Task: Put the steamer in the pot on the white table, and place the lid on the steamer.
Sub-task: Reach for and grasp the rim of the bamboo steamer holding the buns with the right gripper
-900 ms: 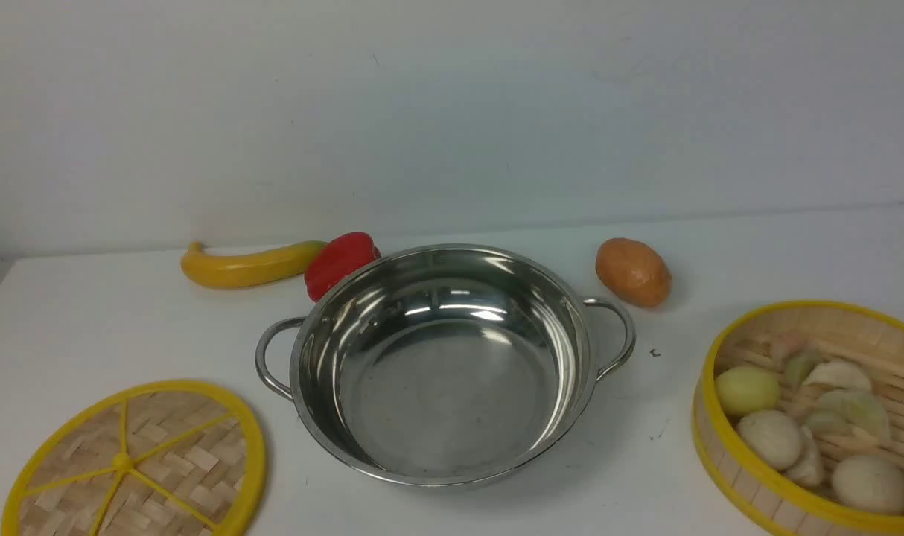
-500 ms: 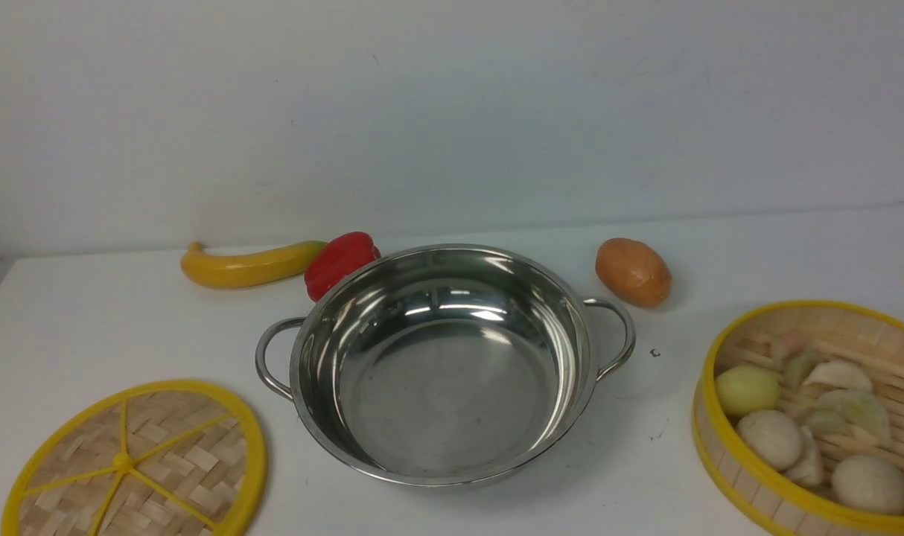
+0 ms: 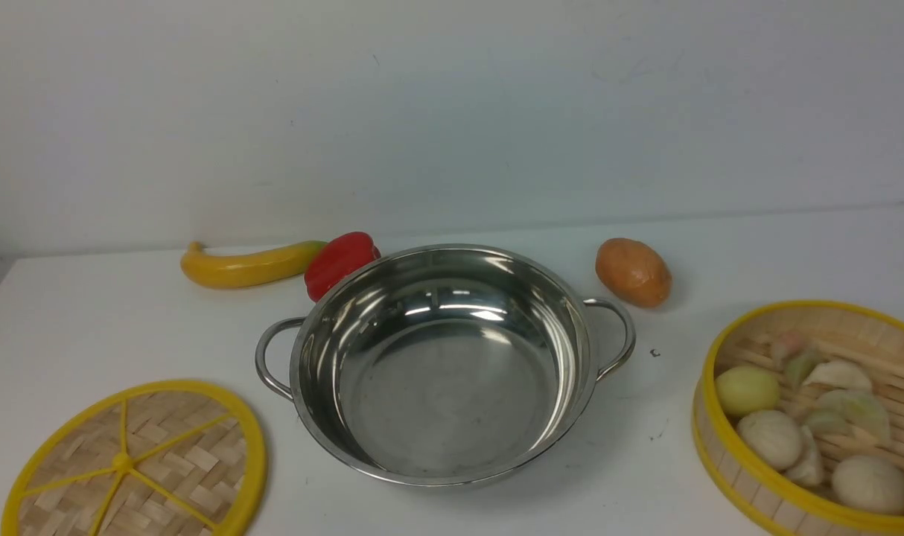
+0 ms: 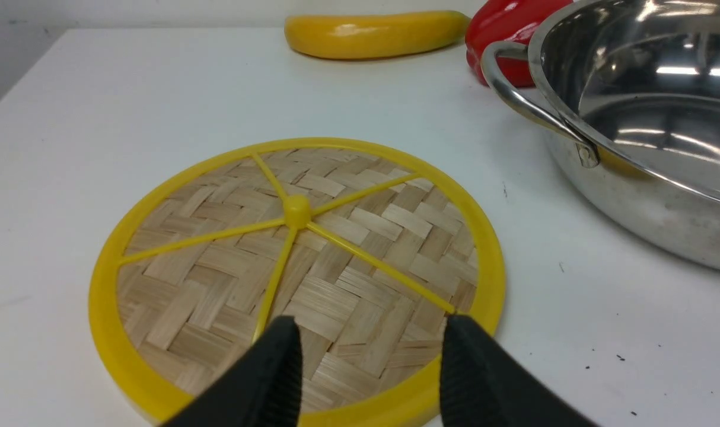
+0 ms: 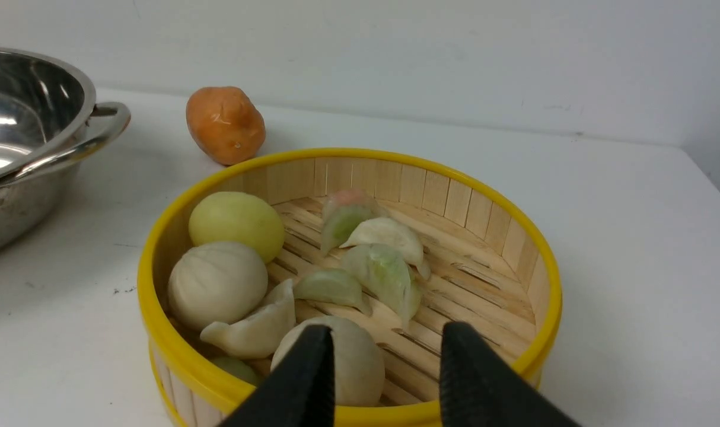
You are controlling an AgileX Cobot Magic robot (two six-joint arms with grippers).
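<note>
- Plainly, nothing is being carried yet; the first step, picking up the steamer (image 5: 431, 190), is only being lined up.
- The right gripper (image 5: 386, 332) is hanging open and empty, its fingers spread over the steamer's near rim. The steamer is sitting on the white table (image 3: 124, 320) just ahead of and below it, loaded with pale buns (image 5: 217, 284).
- The pot (image 3: 437, 372) is lying empty off to that gripper's left, apart from the steamer.
- The left gripper (image 4: 369, 326) is likewise gaping and holding nothing, with the lid (image 4: 336, 255) lying flat just below and ahead of it.
- Next, I judge, the right gripper is needing to drop astride the steamer's wall, close, and lift level so nothing is spilling.
- The table is looking flat and lightly specked. A banana (image 3: 247, 264), pepper (image 3: 340, 260) and potato (image 3: 633, 272) are sitting far ahead of both grippers, before a plain pale wall (image 3: 452, 112).
</note>
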